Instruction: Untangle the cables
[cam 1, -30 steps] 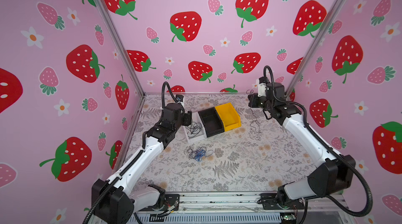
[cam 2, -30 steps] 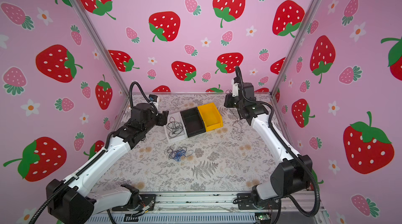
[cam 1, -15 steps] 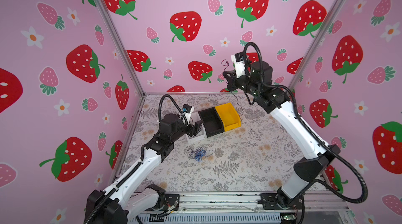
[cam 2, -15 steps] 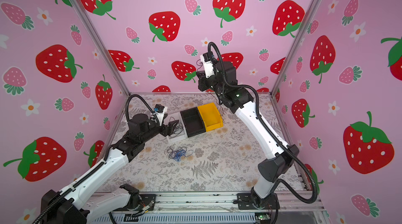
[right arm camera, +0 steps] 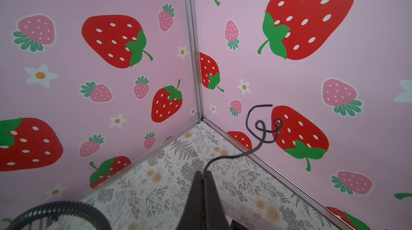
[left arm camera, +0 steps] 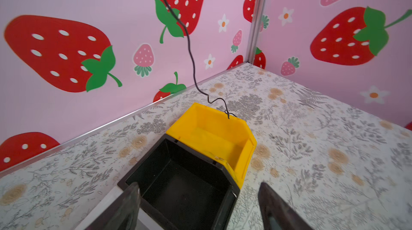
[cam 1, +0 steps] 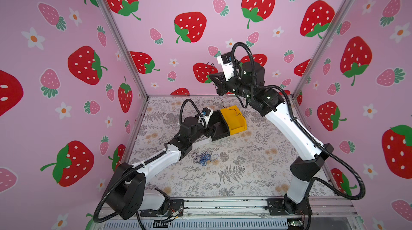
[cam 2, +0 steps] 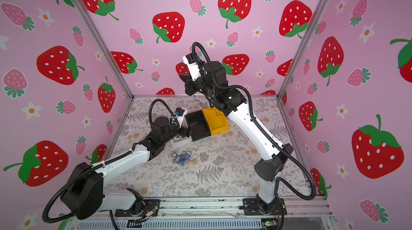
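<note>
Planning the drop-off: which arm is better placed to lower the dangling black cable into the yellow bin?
Right. The right gripper is shut on the black cable, whose lower end hangs at the rim of the yellow bin. The left gripper is open, empty, at the black bin.

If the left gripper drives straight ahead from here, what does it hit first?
Probably the hanging black cable: the open left gripper points nearly level, over the bins. Depth is uncertain.

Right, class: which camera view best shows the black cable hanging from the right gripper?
The left wrist view: the black cable hangs large, down to the yellow bin's rim. The right wrist view shows only its curled end beyond the shut right gripper. Both top views show a faint thread.
</note>
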`<action>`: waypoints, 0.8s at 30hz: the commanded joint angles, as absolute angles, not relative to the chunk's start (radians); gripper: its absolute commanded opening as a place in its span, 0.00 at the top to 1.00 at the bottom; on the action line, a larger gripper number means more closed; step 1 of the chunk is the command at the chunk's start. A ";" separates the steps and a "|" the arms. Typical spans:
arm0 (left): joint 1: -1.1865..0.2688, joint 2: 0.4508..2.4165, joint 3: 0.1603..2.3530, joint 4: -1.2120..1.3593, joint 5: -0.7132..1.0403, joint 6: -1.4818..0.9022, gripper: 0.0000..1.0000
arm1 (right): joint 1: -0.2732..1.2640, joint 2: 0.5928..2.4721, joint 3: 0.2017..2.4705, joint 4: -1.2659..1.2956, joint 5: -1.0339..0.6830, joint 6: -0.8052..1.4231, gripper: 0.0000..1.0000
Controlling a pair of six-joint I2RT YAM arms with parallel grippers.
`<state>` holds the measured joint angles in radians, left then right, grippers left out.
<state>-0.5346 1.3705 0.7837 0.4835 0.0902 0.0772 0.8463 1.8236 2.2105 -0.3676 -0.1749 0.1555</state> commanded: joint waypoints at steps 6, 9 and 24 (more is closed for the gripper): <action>-0.541 1.485 0.848 0.736 0.130 0.054 0.16 | 0.873 1.799 2.249 -0.356 -0.212 0.134 1.00; -0.540 1.556 0.889 0.798 0.121 0.036 0.16 | 0.873 1.795 2.250 -0.357 -0.217 0.135 1.00; -0.568 1.835 1.130 0.941 0.144 -0.056 0.31 | 0.873 1.757 2.219 -0.378 -0.212 0.109 1.00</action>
<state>-0.5667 1.8229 1.0836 0.8696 0.1642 -0.0410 0.8703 1.8042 2.2215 -0.3695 -0.2062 0.1390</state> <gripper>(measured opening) 0.713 0.049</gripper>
